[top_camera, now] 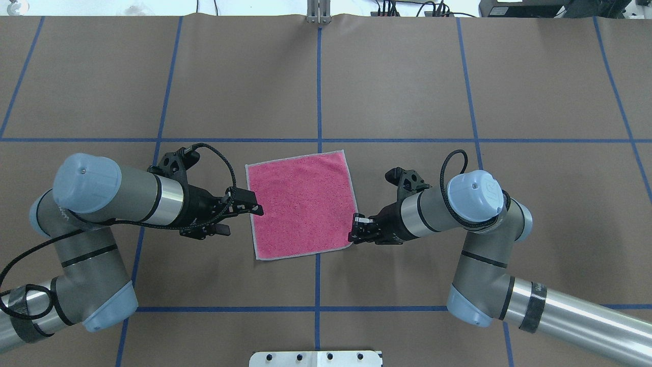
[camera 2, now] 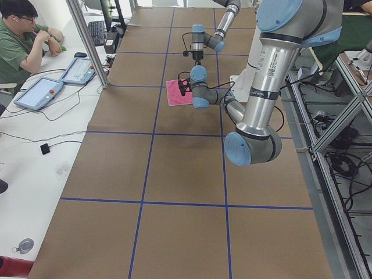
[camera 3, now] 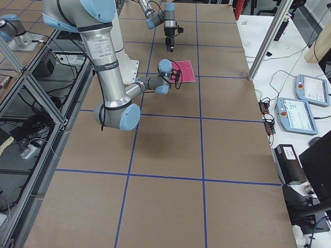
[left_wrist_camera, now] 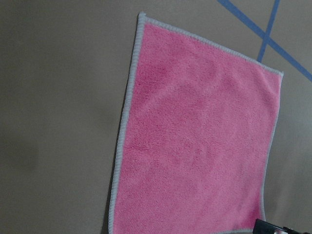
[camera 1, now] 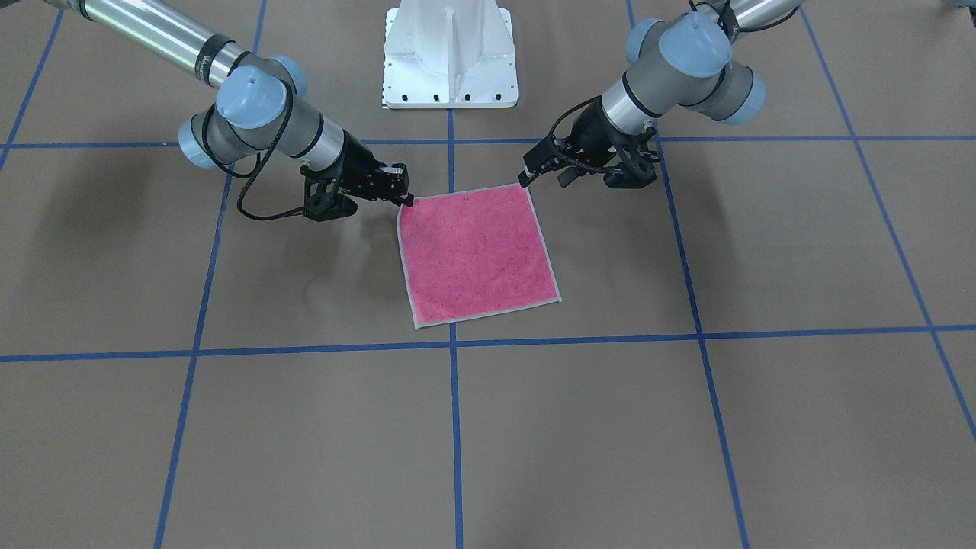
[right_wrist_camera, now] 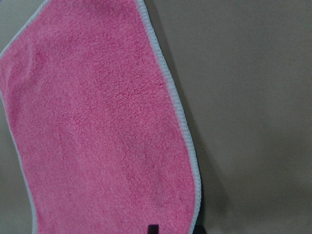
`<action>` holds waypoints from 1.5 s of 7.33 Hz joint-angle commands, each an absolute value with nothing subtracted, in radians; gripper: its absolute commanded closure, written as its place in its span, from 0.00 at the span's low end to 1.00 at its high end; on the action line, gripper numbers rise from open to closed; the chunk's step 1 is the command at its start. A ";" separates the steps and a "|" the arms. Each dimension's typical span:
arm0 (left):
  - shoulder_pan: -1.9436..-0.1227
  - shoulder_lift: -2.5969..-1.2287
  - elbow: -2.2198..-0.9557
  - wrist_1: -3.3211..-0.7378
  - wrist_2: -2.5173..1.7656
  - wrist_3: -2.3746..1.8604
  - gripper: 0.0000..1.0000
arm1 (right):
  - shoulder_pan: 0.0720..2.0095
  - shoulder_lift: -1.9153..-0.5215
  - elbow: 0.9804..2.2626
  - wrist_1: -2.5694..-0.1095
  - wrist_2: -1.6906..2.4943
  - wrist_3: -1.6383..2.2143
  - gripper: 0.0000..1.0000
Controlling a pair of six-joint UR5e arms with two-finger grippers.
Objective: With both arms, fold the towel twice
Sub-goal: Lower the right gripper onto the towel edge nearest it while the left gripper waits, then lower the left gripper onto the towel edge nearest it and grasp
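Observation:
The towel [top_camera: 300, 204] lies flat and unfolded on the brown table, pink face up with a light grey edging. It also shows in the front view [camera 1: 476, 255] and fills both wrist views [left_wrist_camera: 200, 151] [right_wrist_camera: 97, 126]. My left gripper [top_camera: 252, 201] hovers at the towel's left edge, near its robot-side corner in the front view [camera 1: 528, 169]. It looks open and holds nothing. My right gripper [top_camera: 355, 229] hovers at the towel's robot-side right corner [camera 1: 402, 187]. It is nearly closed and still closing. The dark grey face is hidden underneath.
The white pedestal base [camera 1: 450, 53] stands at the robot side of the table. Blue tape lines [top_camera: 318, 86] cross the brown surface. An operator [camera 2: 23, 40] sits at a side bench with tablets [camera 2: 38, 93]. Pendants [camera 3: 300, 111] lie on the other side.

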State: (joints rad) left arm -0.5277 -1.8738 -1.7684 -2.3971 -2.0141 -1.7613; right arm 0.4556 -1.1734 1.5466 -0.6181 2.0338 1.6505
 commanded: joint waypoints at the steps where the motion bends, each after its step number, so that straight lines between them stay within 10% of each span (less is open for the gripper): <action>1: -0.526 -1.878 -1.769 -2.398 -2.013 -1.764 0.00 | 0.456 -1.174 1.548 -0.618 2.033 1.651 1.00; 9: -0.388 -1.897 -1.709 -2.385 -1.902 -1.770 0.01 | 0.459 -1.175 1.565 -0.609 2.029 1.652 1.00; 11: -0.388 -1.914 -1.687 -2.384 -1.902 -1.770 0.17 | 0.459 -1.178 1.568 -0.609 2.029 1.652 1.00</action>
State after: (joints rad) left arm -0.3896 -1.9022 -1.7009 -2.3853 -1.9034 -1.7702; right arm 0.4587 -1.1765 1.5666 -0.6091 2.0295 1.6521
